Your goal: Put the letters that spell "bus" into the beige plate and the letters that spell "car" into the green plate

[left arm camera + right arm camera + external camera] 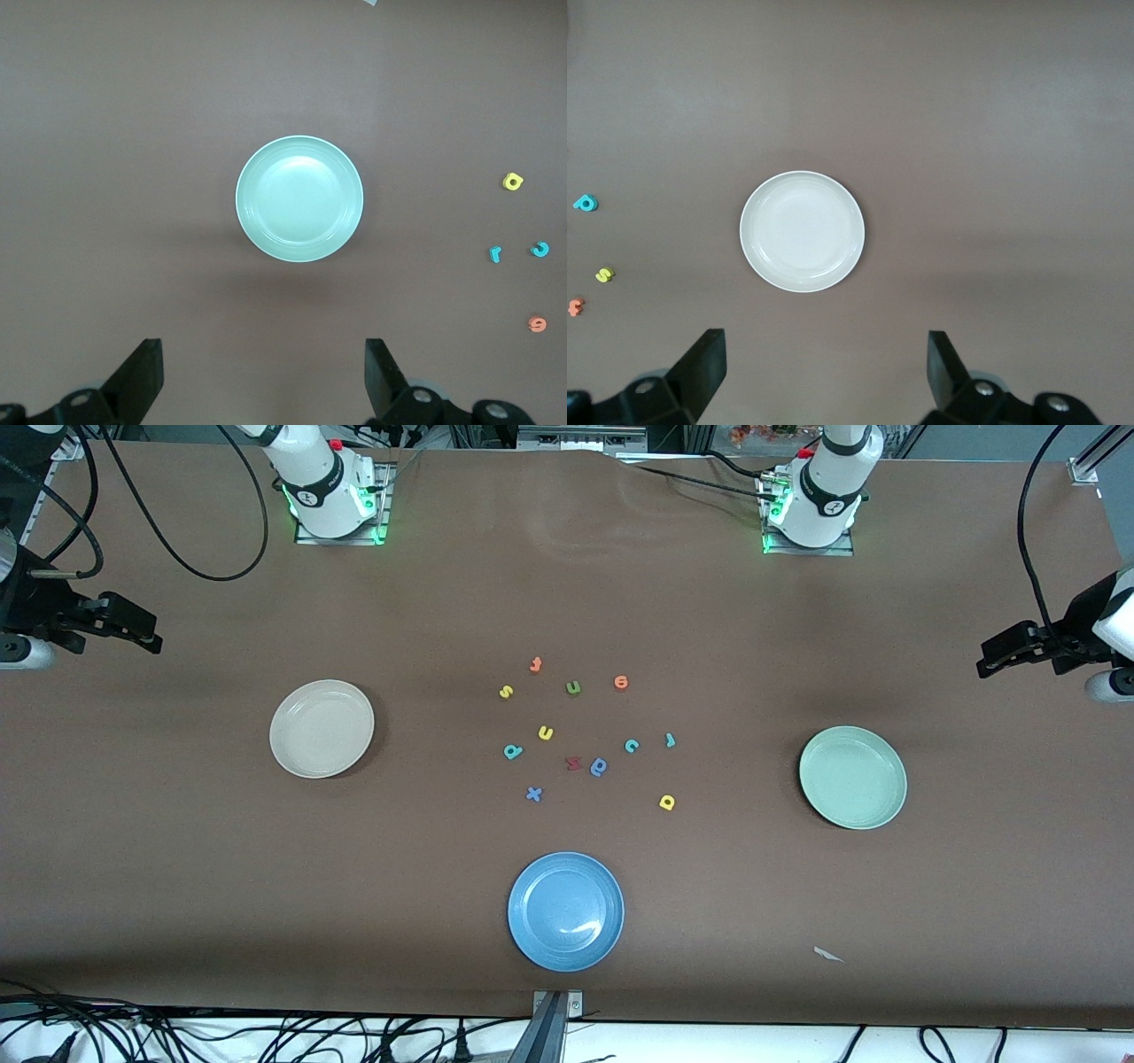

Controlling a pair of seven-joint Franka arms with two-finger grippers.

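The left hand (261, 385) hangs high over the tabletop (177, 850) with fingers spread and nothing between them; the green plate (299, 198) lies bare below and just ahead of it. The teal "c" (539, 250), teal "r" (495, 254) and yellow "a" (513, 181) lie well off toward the table's middle. The right hand (824, 376) hangs released and bare too, the beige plate (802, 231) below it. The teal "b" (585, 204) and yellow "s" (603, 275) lie well apart from it; the yellow "u" (545, 732) lies among the letters midway between the hands.
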